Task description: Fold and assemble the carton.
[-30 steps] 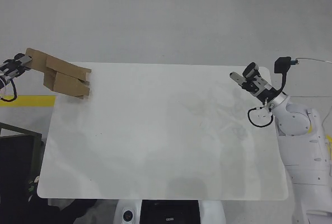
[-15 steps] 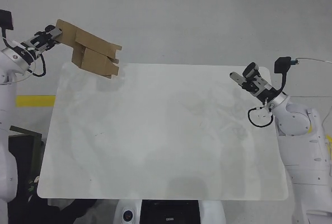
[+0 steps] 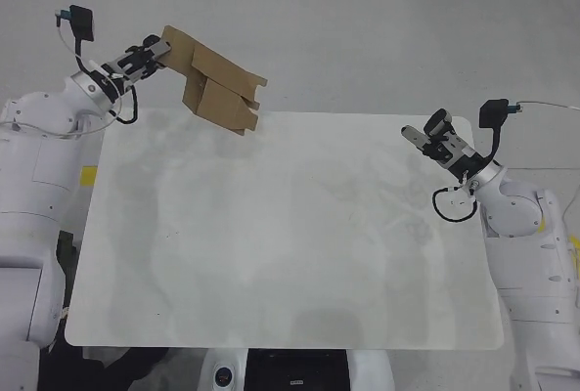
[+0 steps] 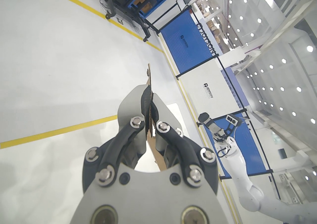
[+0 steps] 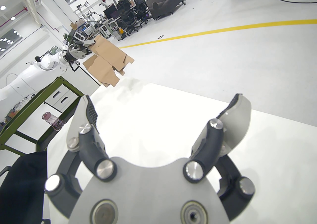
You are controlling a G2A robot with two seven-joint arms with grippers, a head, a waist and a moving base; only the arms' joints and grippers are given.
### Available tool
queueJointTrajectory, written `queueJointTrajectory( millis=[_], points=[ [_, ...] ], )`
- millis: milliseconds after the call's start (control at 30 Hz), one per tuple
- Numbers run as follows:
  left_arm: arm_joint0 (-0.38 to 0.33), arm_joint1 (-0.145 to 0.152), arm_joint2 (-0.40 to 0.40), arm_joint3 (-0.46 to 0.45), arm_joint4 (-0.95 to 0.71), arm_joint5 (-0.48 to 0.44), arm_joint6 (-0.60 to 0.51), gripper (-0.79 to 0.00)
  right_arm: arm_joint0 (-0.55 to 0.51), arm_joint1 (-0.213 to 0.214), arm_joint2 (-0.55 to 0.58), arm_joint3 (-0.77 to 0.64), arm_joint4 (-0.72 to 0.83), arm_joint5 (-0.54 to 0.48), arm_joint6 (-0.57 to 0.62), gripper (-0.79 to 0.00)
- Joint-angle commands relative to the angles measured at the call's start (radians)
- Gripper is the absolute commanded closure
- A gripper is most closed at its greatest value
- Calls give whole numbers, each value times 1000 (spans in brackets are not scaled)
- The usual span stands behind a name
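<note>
Left gripper (image 3: 151,54): clamped on the far-left edge of the flat brown corrugated-cardboard carton blank (image 3: 216,93). In the left wrist view the board sits edge-on between both pads, pinched tight.

Right gripper (image 3: 431,132): fingers spread wide with nothing between them. It sits over the far right part of the white rectangular table (image 3: 290,293), well apart from the carton.

Carton location: in the air above the table's far left corner, partly hanging past the far edge. It's not touching the tabletop, as far as the right wrist view tells. The sheet is unfolded and tilted, with flaps drooping on the near side.

Step in hand, my read: get the blank to the table middle. No folding done yet, so the task is at its very start.

How to do it well:
- The grip is at one edge only, so the rest of the sheet is cantilevered. Expect sag and swing; go slow, no sharp wrist turns.
- Land the drooping flaps first, then lay the sheet flat with the crease lines square to the table edges.
- Set it down between the two arms so the right gripper can reach the opposite edge.
- Don't release until the sheet is fully supported; thin board probably slides on a smooth top.
- Risk: a flap catches the far table edge on the way in and buckles off its crease.
</note>
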Motion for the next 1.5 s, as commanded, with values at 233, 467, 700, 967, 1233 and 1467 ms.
queueJointTrajectory(
  millis=[233, 467, 700, 967, 1233, 1467],
  points=[
    [49, -16, 21, -130, -44, -15, -19, 0, 0, 0, 0, 0, 0, 0, 0, -785],
    [133, -8, 7, -250, -86, -15, -75, 0, 0, 0, 0, 0, 0, 0, 0, -785],
    [223, 6, -12, -376, -73, -24, -109, 0, 0, 0, 0, 0, 0, 0, 0, -785],
    [284, 13, -26, -485, -77, -42, -126, 0, 8, -10, -86, 70, 212, -29, 108, -785],
    [304, 13, -25, -536, -79, -49, -142, 0, 120, -42, -273, 200, 436, -81, 291, -785],
    [317, 16, -32, -554, -92, -48, -170, 0, 213, -78, -406, 309, 552, -137, 363, -785]
  ],
)
